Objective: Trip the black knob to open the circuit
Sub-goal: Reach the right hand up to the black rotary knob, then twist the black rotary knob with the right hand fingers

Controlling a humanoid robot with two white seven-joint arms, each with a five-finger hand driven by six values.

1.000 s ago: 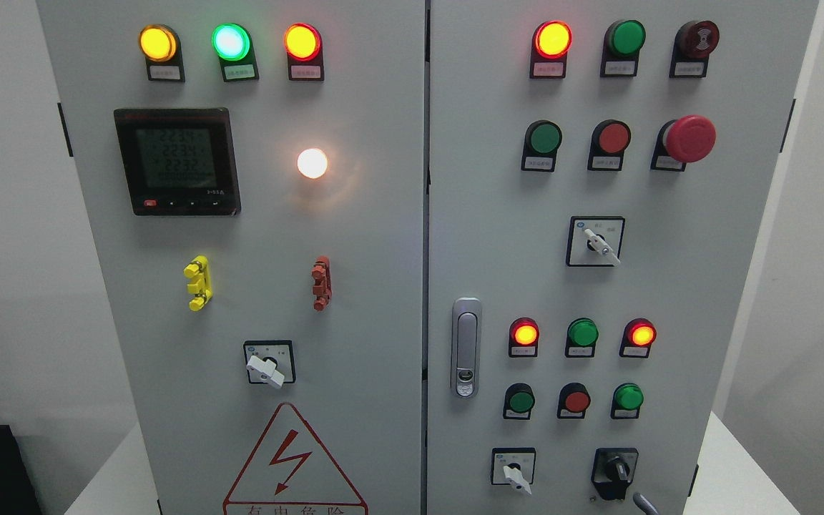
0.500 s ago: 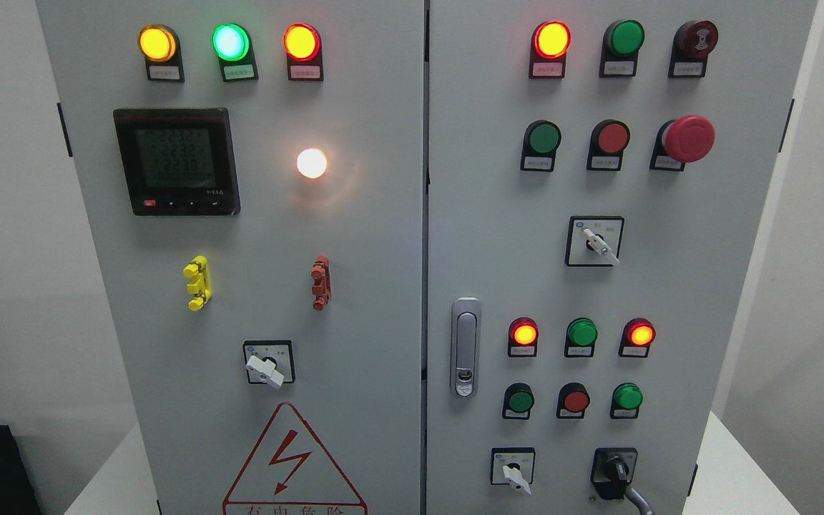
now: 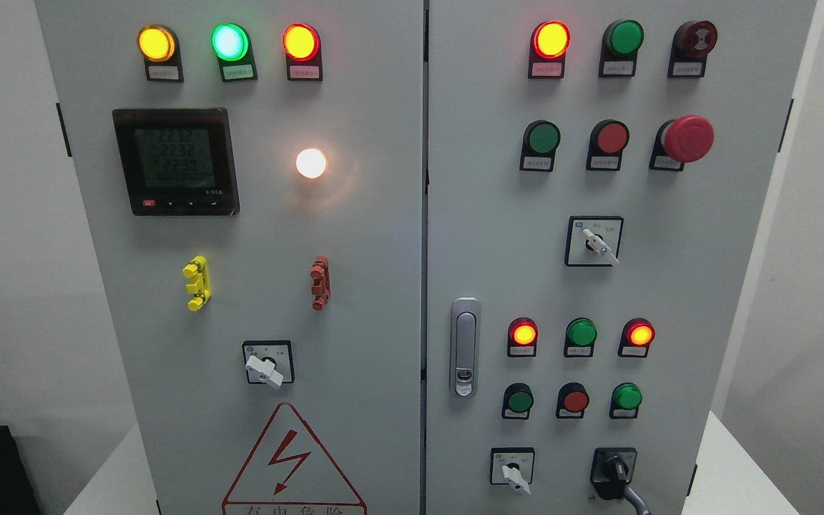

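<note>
The black knob [image 3: 614,472] sits on its black base at the bottom right of the grey cabinet's right door [image 3: 498,214]. A thin grey part of my right hand [image 3: 638,500] comes up from the bottom edge and reaches the knob's lower right side. The rest of that hand is out of view, so its grip cannot be told. My left hand is not in view.
A white selector switch [image 3: 513,476] is left of the knob, with round buttons and lit lamps [image 3: 575,400] above. A door latch [image 3: 463,347] is on the right door's left edge. The left door holds a meter [image 3: 176,162] and a warning triangle [image 3: 293,461].
The grey part of my right hand has risen from the bottom edge up and left to the black knob. The knob's handle has tilted slightly.
</note>
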